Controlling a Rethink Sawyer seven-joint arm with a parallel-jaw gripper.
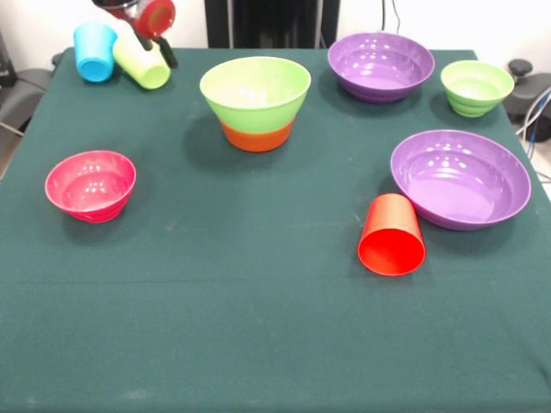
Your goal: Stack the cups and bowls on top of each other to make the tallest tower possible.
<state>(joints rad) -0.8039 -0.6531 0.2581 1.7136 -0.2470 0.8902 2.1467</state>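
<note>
across a dark green cloth-covered table (258, 344) we see bowls and cups spread well apart. at the far left corner the gripper (145, 19) comes down from the top edge; we cannot tell how wide its fingers stand. just below it a lime green cup (142, 62) leans at a tilt, touching a sky blue cup (95, 52) that lies on its side beside it, nearer the left edge. near the middle of the far edge stands the tower (256, 101): a large lime green bowl nested in an orange bowl (256, 136), whose base shows beneath the green rim band. further along the far edge a purple bowl (380, 65) sits upright, and at the far right corner a small green bowl (476, 87) stands near it. by the right edge, closer to the middle of the table, a second, wider purple bowl (461, 177) rests upright. just beside its near left side an orange cup (392, 234) lies on its side with its mouth towards us, touching or almost touching the bowl. near the left edge a pink bowl (90, 184) sits alone, slightly tilted.
</note>
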